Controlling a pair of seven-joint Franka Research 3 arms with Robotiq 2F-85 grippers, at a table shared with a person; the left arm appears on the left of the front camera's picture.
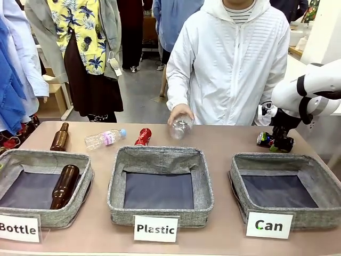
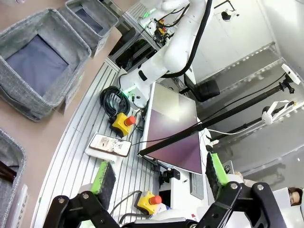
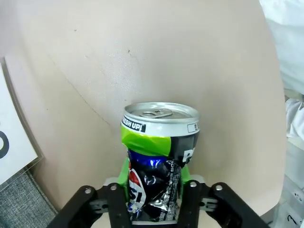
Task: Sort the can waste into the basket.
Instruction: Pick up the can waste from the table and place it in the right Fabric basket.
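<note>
A crushed dark and silvery can (image 1: 265, 140) lies on the table at the far right, just behind the grey basket (image 1: 311, 216) labelled "Can". My right gripper (image 1: 277, 143) is down at this can. In the right wrist view the can (image 3: 159, 152) sits between the fingers (image 3: 192, 199), which press on its sides. A red crushed can (image 1: 143, 136) lies at the back of the table near the middle. In the left wrist view my left gripper (image 2: 159, 178) stands open with nothing between its green pads (image 2: 104, 178), aimed away from the table.
A person's hand (image 1: 177, 113) holds a clear plastic bottle (image 1: 181, 128) on the table. Another clear bottle (image 1: 105, 138) and a brown bottle (image 1: 59, 137) lie at the back left. The "Plastic" basket (image 1: 160, 158) stands in the middle; the "Bottle" basket (image 1: 74, 213) holds a brown bottle (image 1: 65, 185).
</note>
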